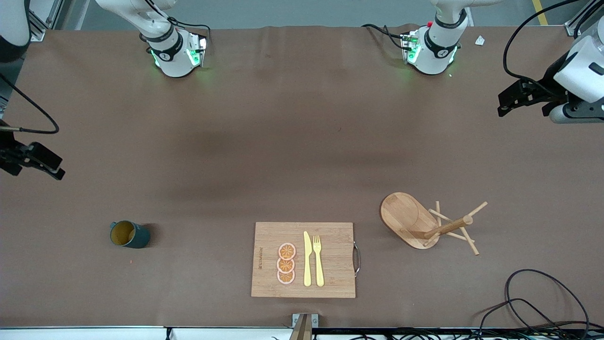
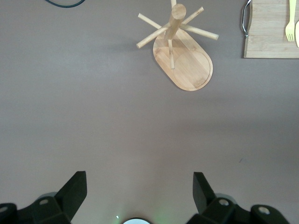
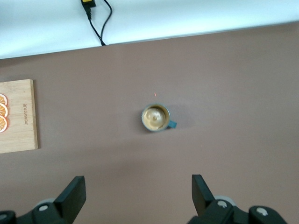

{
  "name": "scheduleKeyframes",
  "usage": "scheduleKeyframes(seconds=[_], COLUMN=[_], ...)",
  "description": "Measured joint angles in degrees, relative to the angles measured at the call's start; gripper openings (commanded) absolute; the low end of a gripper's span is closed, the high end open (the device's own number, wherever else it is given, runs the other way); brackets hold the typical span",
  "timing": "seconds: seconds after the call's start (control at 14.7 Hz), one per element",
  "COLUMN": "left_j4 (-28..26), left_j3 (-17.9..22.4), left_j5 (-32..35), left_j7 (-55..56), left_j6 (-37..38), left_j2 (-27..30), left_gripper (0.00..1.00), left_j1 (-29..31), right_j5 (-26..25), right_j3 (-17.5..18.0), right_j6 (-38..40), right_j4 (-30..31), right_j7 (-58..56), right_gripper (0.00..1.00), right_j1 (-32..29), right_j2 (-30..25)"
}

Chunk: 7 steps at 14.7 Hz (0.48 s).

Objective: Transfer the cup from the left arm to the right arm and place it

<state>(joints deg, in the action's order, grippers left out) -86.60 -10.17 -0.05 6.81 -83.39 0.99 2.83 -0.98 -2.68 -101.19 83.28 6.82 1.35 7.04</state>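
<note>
Cup (image 1: pixel 128 234) stood on desk (image 1: pixel 264 141) at right arm's end, right gripper (image 3: pixel 135 198) and left gripper (image 2: pixel 139 196) raised, fingers released, nothing held

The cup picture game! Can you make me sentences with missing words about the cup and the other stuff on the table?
1. The cup stands toward the ____ arm's end of the table.
2. On the cutting board, the yellow knife lies between the fork and the ____ slices.
3. The left gripper has its jaws ____.
4. The inside of the cup is ____.

Missing words: right; orange; open; yellowish-gold
</note>
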Motion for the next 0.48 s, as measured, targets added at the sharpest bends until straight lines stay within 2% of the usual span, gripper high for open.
scheduleKeyframes(seconds=[0.48], left_j4=[0.0], left_j3=[0.0], left_j5=[0.0], left_j7=[0.0], left_j6=[1.3], left_j2=[1.2], left_gripper=[1.00], left_j1=[0.2], right_j5=[0.0], right_j3=[-0.1], right_j6=[4.0], right_j4=[-0.6], right_j7=[0.6], right_gripper=[1.00], right_j1=[-0.8], right_j2=[-0.8])
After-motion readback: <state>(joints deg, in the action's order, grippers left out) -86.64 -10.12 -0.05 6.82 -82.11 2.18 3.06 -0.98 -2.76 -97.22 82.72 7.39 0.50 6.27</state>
